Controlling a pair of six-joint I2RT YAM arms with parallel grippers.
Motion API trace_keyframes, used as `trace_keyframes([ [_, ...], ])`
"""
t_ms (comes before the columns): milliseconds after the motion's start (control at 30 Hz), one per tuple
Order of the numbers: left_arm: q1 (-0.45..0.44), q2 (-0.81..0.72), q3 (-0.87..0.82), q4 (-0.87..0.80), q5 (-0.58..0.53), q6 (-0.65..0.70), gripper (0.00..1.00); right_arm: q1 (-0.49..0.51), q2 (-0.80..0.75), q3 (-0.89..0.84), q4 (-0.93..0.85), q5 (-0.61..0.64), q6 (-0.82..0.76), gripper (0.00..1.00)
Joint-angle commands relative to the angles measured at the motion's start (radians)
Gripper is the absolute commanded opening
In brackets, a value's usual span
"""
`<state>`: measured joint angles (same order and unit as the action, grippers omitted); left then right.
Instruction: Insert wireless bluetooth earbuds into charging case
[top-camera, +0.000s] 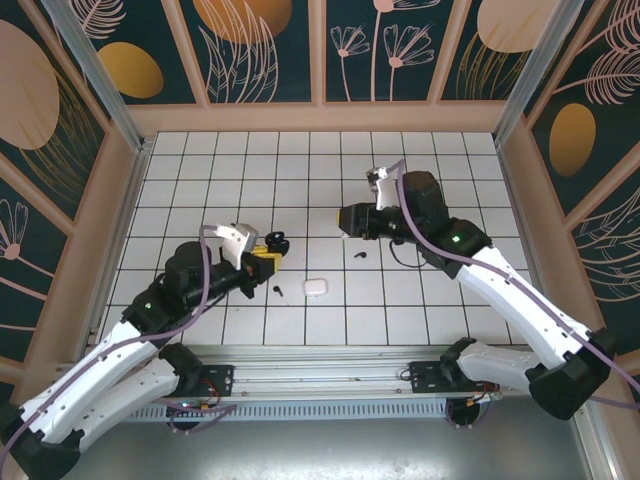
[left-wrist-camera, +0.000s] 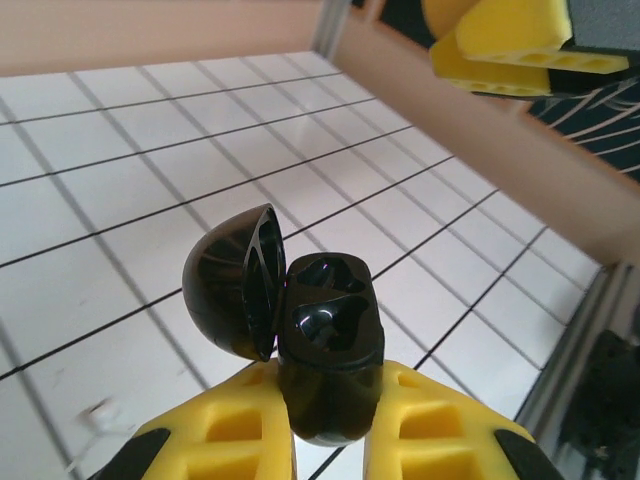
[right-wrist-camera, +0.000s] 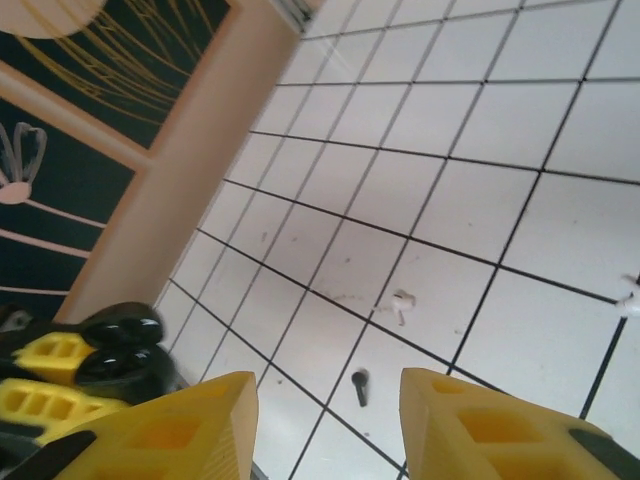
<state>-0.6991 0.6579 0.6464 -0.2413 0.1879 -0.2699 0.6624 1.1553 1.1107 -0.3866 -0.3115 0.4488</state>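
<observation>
The left gripper (left-wrist-camera: 325, 400) pinches the shiny black open charging case (left-wrist-camera: 330, 320), left of middle. The right gripper (right-wrist-camera: 328, 392) is spread, the tiny black stubby earbud (right-wrist-camera: 360, 385) lying near it. Go down slowly, squeeze softly.

Left arm (top-camera: 110, 350) and right arm (top-camera: 520, 295): white shells, black joints, a purple cable (top-camera: 205, 262) each, seemingly a green light (top-camera: 152, 306) mid-arm, and yellow ribbed fingers (right-wrist-camera: 470, 420).
</observation>
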Motion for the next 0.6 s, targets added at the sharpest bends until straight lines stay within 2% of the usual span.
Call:
trace_keyframes([
  [0, 0.004, -0.041, 0.075, -0.154, -0.121, 0.043, 0.00, 0.039, 0.124, -0.006, -0.047, 0.046, 0.038, 0.41],
  [167, 0.004, -0.121, 0.091, -0.176, -0.197, 0.026, 0.00, 0.159, 0.360, 0.103, -0.107, 0.119, 0.005, 0.40],
  [367, 0.003, -0.188, 0.108, -0.211, -0.339, -0.016, 0.00, 0.253, 0.606, 0.195, -0.053, 0.077, 0.007, 0.37],
  [567, 0.004, -0.247, 0.151, -0.265, -0.431, -0.077, 0.00, 0.335, 0.800, 0.368, -0.167, 0.123, -0.055, 0.37],
])
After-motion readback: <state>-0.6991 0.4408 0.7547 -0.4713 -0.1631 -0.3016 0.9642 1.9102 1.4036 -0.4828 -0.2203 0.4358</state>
